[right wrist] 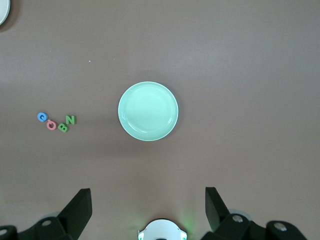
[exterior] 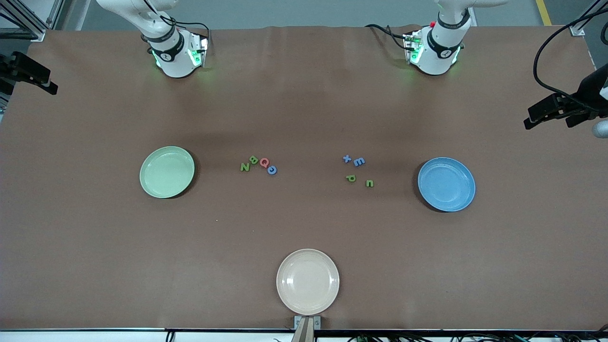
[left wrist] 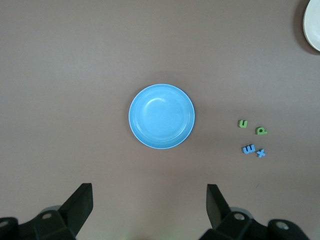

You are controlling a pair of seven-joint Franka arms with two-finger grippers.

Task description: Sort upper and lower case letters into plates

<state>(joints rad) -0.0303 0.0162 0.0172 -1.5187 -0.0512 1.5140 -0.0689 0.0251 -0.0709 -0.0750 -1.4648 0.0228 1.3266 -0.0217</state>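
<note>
The pale green plate (exterior: 166, 171) lies toward the right arm's end and the blue plate (exterior: 446, 184) toward the left arm's end, both empty. Between them lie two clusters of letters: green N (exterior: 244, 166), green B (exterior: 253, 160), red Q (exterior: 264, 163), blue C (exterior: 272, 170); and blue x (exterior: 347, 158), blue E (exterior: 359, 161), green p (exterior: 350, 178), green u (exterior: 369, 183). My left gripper (left wrist: 149, 200) hangs open and empty high over the blue plate (left wrist: 161, 116). My right gripper (right wrist: 148, 202) hangs open and empty high over the green plate (right wrist: 148, 111). Both grippers show in the front view.
A beige plate (exterior: 308, 281) sits empty near the table's front edge, midway along it. The arm bases (exterior: 178, 54) (exterior: 434, 50) stand at the table's back edge. My black grippers (exterior: 560, 109) stick in at both ends.
</note>
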